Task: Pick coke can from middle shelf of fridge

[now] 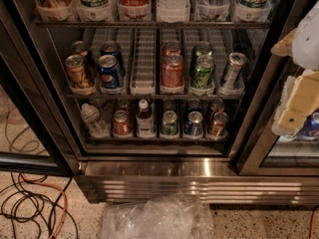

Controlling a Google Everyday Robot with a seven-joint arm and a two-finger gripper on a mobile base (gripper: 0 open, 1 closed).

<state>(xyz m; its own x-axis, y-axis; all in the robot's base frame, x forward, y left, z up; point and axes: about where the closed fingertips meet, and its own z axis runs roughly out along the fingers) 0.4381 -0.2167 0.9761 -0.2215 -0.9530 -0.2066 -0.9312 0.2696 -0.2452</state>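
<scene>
Barely begun, judging by the layout. Fridge (149, 177) standing open, with the middle shelf (143, 68) well stocked and looking undisturbed. Coke can (173, 71) upright at the front of its lane, a touch toward 12 o'clock from the centre of the view, with a second red can (172, 49) directly behind it. To its 9 o'clock, an empty lane, then a blue can (108, 71). To its 3 o'clock, just beside, a green can (203, 72), and farther on a silver can (233, 68) leaning.

End effector (298, 96) out at 3 o'clock, hard against the edge of the view, in front of the door frame and well apart from the coke can. No coke can visible in it. Released, not clenched.

Done so far: at most, getting in front of the open fridge. Left to do, by all appearances: swing in toward 9 o'clock, line up with the red can's lane, reach past the front rail, close on the can, lift it clear of the lane dividers and draw it out. Close neighbour on the 3 o'clock side likely the main worry, as easy to nudge. More room on the 9 o'clock side, thanks to the empty lane.

On the floor at 6 o'clock, a crumpled plastic bag (157, 218). At 8 o'clock, loose cables (30, 203). Neither in the way of the reach, as far as can be judged.
</scene>
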